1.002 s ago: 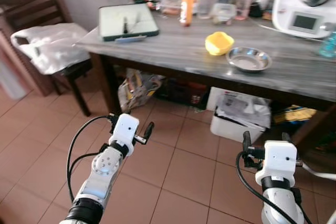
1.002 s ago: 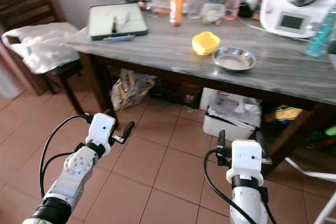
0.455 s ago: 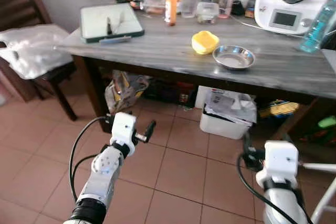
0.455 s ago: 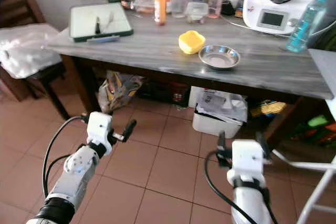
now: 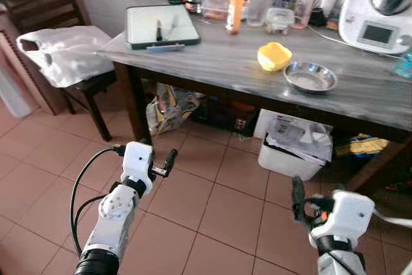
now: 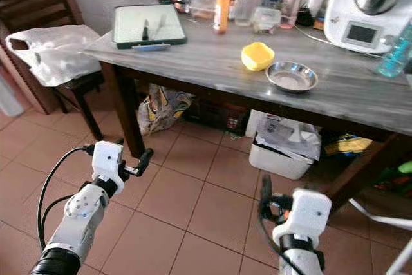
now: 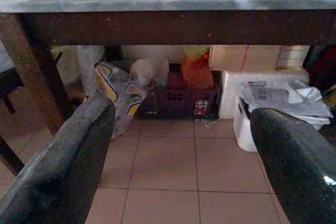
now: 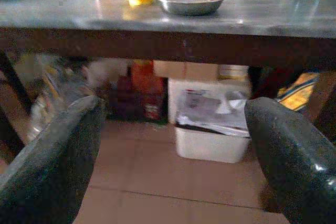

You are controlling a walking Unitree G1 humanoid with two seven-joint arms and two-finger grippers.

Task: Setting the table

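A grey wooden table stands ahead of me. On it are a yellow bowl, a steel bowl beside it, and a green-rimmed tray holding cutlery at the far left corner. Both arms are held low over the tiled floor, short of the table. My left gripper is open and holds nothing; its fingers point toward the table's left leg. My right gripper is open and empty too, with one finger showing beside its white wrist, below the table's front edge.
A dark chair with a white plastic bag stands left of the table. Under the table sit a white bin with papers and printed bags. Bottles and a white kitchen appliance crowd the table's back.
The camera has swung, so the whole scene has shifted in the picture. My right gripper sits lower in the view than before. Both grippers stay open and empty.
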